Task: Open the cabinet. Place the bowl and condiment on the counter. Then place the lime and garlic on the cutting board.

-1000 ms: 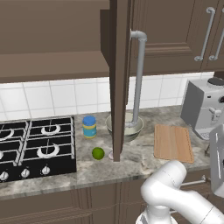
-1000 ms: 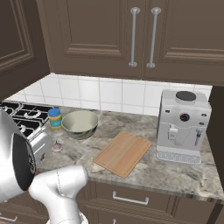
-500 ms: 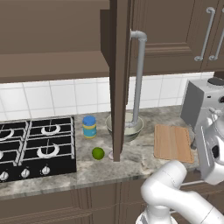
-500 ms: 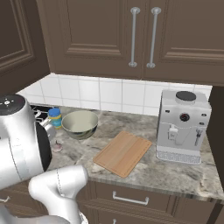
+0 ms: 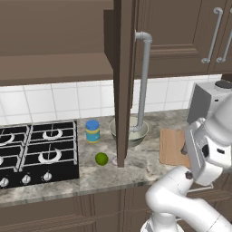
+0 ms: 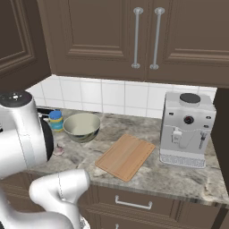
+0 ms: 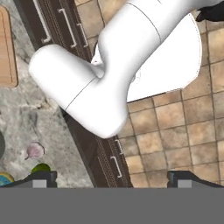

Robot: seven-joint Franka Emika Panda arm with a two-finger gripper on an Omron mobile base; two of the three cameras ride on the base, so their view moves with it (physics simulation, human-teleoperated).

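Note:
The cabinet [image 5: 123, 90] stands with its door swung open, edge-on, its grey bar handle [image 5: 144, 81] facing out. On the counter [image 5: 140, 170] the bowl [image 5: 134, 134] sits partly behind that door, with the condiment [image 5: 93, 131] to its left and the lime [image 5: 101, 158] in front. From the right I see the bowl [image 6: 82, 126], the condiment [image 6: 56, 120], the pinkish garlic [image 6: 59, 150] and the bare cutting board [image 6: 125, 156]. My gripper [image 7: 113, 178] is open and holds nothing, looking down past the counter edge. The garlic [image 7: 34, 151] and lime [image 7: 40, 168] lie at its lower left.
A black gas hob [image 5: 36, 152] fills the counter's left end. A silver coffee machine [image 6: 188, 129] stands right of the board. Closed wall cabinet doors [image 6: 143, 38] hang above. Base cabinet drawers [image 7: 70, 30] and a tiled floor [image 7: 175, 131] lie below the hand.
My arm has swung: its big white link has risen into the right side of the left base view and grown at the left of the right base view. The counter's things have not moved.

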